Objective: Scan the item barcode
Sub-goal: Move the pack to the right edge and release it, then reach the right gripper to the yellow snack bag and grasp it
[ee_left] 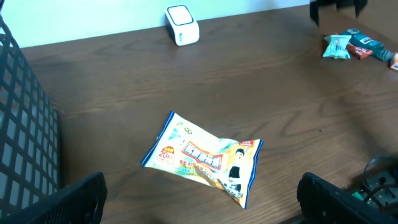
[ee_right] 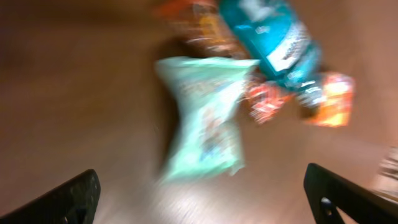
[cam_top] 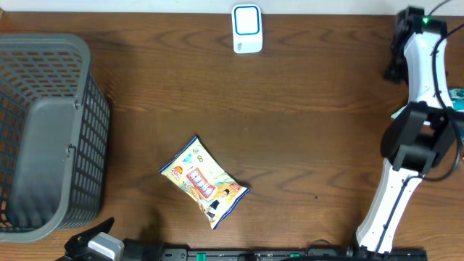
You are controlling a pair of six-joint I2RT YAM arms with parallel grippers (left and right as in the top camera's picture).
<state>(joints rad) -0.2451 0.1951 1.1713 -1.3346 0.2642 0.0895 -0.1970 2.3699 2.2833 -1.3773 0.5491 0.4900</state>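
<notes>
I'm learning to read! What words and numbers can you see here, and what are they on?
"20": on the orange badge of the snack packet.
The red banner on the same packet has characters too small to read.
On the white scanner there is no text I can read.
On the mint packet and the teal packet the print is too blurred to read.

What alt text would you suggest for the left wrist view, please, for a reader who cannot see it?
A colourful snack packet lies flat on the wooden table beyond the open left end effector. A white scanner stands at the far edge, a mesh basket at left, small packets far right.
</notes>
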